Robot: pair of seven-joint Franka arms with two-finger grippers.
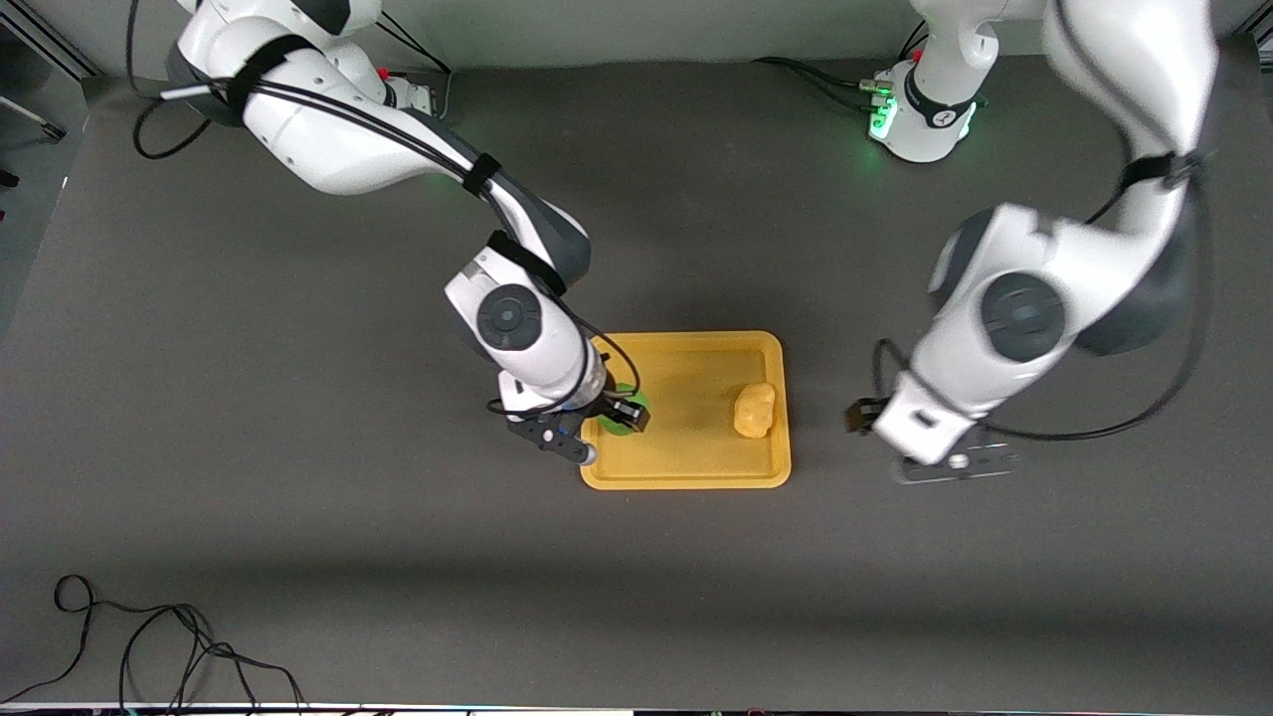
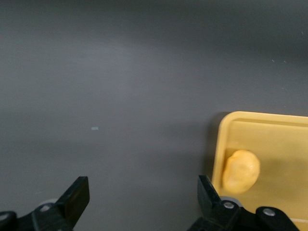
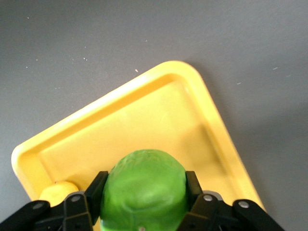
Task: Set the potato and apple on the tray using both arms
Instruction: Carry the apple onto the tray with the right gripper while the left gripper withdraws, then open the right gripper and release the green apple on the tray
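With the potato (image 1: 754,410) already on the tray (image 1: 686,475), right tool (image 1: 619,416) clamps the apple (image 3: 143,188) above it; left tool (image 2: 139,197) gapes empty alongside.

The tray (image 1: 686,462) is yellow-orange, the potato (image 1: 754,410) a like yellow-orange, the apple (image 3: 144,190) bright green. The desk (image 1: 298,497) is dark grey. Both grippers, left (image 2: 139,202) and right (image 3: 144,202), are black.

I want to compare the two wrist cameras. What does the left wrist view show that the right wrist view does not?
Only the left wrist view shows the left pincer, open and empty over bare table beside the tray. Only the right wrist view shows the apple, gripped by the right pincer over the tray. Both show the tray and the potato lying in it.
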